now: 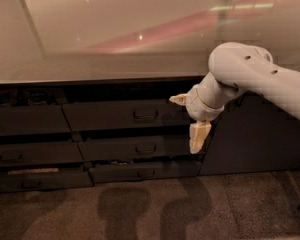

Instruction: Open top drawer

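Observation:
The top drawer (pixel 110 116) is the wide dark grey front just under the counter, with a small loop handle (pixel 145 114) at its centre. A dark gap shows above its front. My gripper (pixel 189 119) hangs in front of the drawer's right end, to the right of the handle and not touching it. It is open: one cream finger (pixel 179 99) points left at the drawer's upper edge and the other finger (pixel 198 136) points down over the drawer below. Nothing is between them.
A pale glossy counter (pixel 115 44) runs above the drawers. Two narrower drawer fronts (pixel 135 149) sit below the top one, and more drawers (pixel 25 121) stand to the left. A plain dark cabinet door (pixel 250 134) is at the right. Carpet (pixel 140 209) covers the floor.

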Action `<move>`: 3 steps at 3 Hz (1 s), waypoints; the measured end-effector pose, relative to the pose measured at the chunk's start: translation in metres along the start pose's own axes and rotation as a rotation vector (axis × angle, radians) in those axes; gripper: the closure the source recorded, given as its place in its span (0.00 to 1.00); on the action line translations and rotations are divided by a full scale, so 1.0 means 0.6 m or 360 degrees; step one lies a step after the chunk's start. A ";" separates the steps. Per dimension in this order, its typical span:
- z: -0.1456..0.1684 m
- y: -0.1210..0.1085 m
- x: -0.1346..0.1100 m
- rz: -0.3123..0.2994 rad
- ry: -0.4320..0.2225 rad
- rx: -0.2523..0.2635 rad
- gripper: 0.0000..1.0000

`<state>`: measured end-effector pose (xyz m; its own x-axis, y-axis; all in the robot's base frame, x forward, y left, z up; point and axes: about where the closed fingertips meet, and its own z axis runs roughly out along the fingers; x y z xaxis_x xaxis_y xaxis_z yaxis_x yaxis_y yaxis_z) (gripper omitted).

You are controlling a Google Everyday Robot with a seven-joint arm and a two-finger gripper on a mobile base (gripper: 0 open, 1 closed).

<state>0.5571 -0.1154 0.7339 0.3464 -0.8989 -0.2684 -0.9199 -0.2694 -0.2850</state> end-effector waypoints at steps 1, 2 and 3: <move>0.017 -0.025 0.053 0.0088 -0.0040 -0.0026 0.00; 0.034 -0.058 0.100 0.0141 -0.0128 -0.0035 0.00; 0.034 -0.058 0.100 0.0141 -0.0128 -0.0035 0.00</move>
<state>0.6136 -0.1532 0.7090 0.2763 -0.8890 -0.3651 -0.9511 -0.1984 -0.2367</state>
